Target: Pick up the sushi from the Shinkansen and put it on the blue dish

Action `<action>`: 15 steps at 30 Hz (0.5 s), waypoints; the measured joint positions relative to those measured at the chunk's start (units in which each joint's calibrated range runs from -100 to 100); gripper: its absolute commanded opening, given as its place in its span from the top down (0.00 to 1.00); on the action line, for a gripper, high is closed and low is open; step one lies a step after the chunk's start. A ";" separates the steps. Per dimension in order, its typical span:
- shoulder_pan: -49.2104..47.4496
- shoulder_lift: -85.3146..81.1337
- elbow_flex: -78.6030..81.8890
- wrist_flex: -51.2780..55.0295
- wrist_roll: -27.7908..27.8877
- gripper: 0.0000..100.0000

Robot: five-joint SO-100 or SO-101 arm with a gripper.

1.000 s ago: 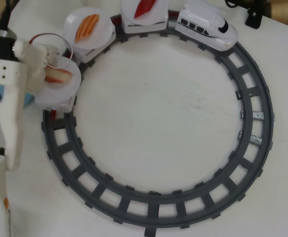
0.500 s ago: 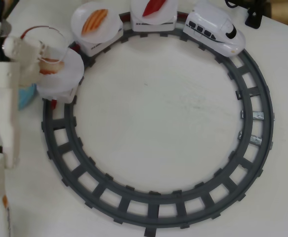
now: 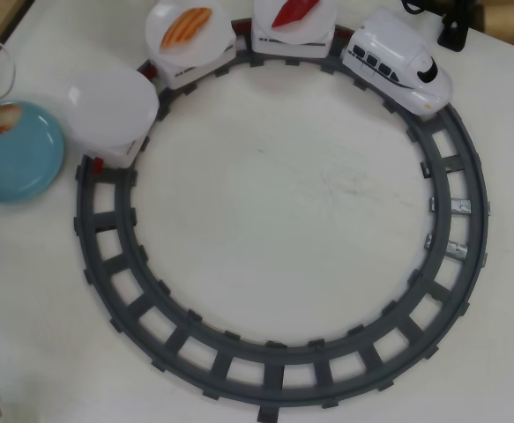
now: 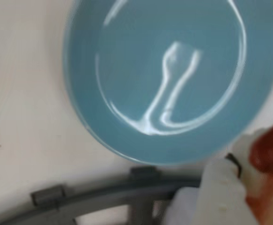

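Zero clear sight of the jaws, so their spread can't be called! Blurred sushi [image 4: 267,152] sits low-right in the wrist view, beside the blue dish [image 4: 127,93]. Overhead, it's over the dish's upper-left rim, with the Shinkansen [image 3: 398,63] well apart on the track [image 3: 274,366].

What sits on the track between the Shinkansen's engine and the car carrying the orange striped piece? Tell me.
One white car, its plate holding the solid red piece, sits between the engine and the orange striped piece; the overhead view shows it.
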 measured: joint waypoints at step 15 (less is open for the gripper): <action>-2.37 0.00 15.19 -6.55 0.36 0.97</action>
